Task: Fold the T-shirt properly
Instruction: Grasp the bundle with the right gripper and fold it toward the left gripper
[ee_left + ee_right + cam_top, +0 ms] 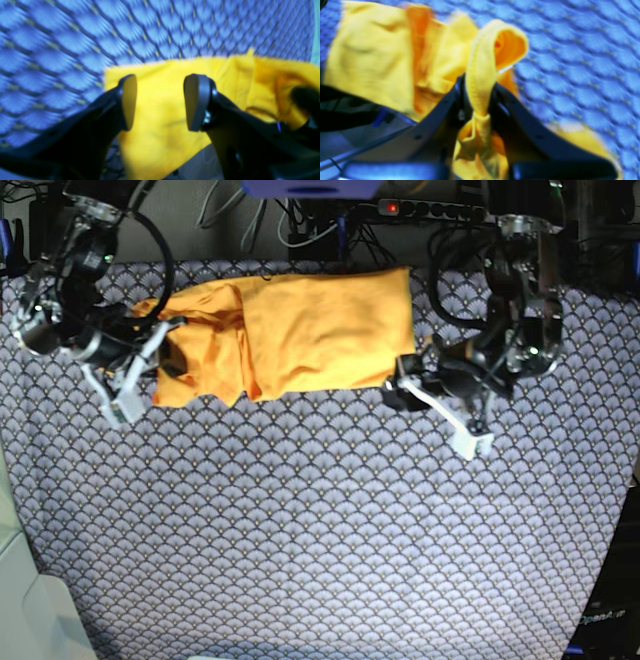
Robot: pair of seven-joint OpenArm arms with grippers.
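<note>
At left wrist view: left gripper [160, 102] released, jaws wide apart, hovering over a flat corner of the T-shirt [160, 100]; nothing grasped.
Right wrist view: right gripper [477, 97] clenched on a bunched, hemmed edge of the T-shirt [370, 57], a loop of fabric rising between the jaws.
Base view: T-shirt [300, 330] lies partly folded at the far side of the patterned cloth [320, 530] covering the desk; right gripper [165, 350] at its left end, left gripper [405, 375] at its right near corner.
Step advice: likely carry the pinched edge smoothly across, keeping it taut; left gripper should pin or pinch its corner first.
Containers: none seen.
</note>
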